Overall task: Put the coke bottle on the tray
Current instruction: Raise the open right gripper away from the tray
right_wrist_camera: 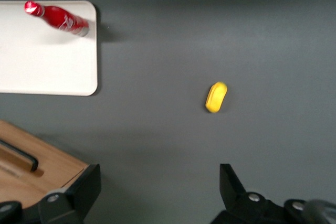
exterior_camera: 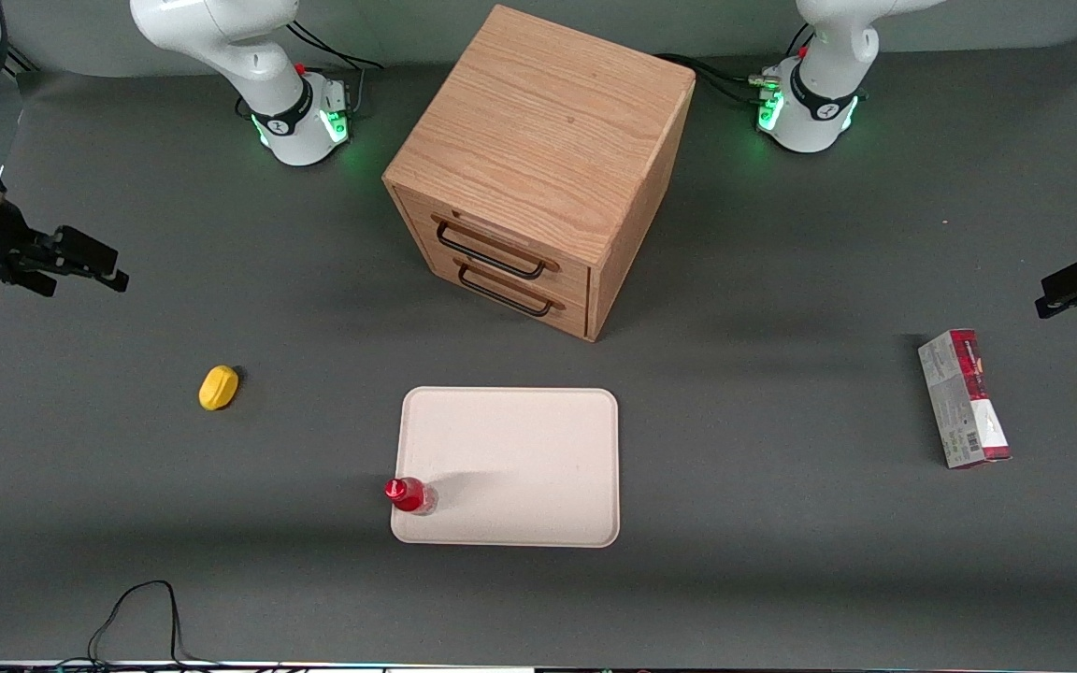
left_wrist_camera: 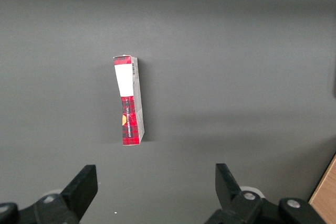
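Observation:
The coke bottle (exterior_camera: 410, 494) (right_wrist_camera: 58, 18), slim and red with a red cap, stands upright on the cream tray (exterior_camera: 520, 458) (right_wrist_camera: 47, 61). It sits in the tray corner nearest the front camera, toward the working arm's end. My right gripper (exterior_camera: 113, 266) (right_wrist_camera: 157, 177) hovers high over the working arm's end of the table, well away from the tray and farther from the front camera than the bottle. Its fingers are spread wide and open, with only bare table between them.
A yellow object (exterior_camera: 218, 387) (right_wrist_camera: 216, 97) lies on the mat between my gripper and the tray. The wooden drawer cabinet (exterior_camera: 538, 159) (right_wrist_camera: 37, 166) stands farther from the front camera than the tray. A red-and-grey carton (exterior_camera: 964, 397) (left_wrist_camera: 129, 100) lies toward the parked arm's end.

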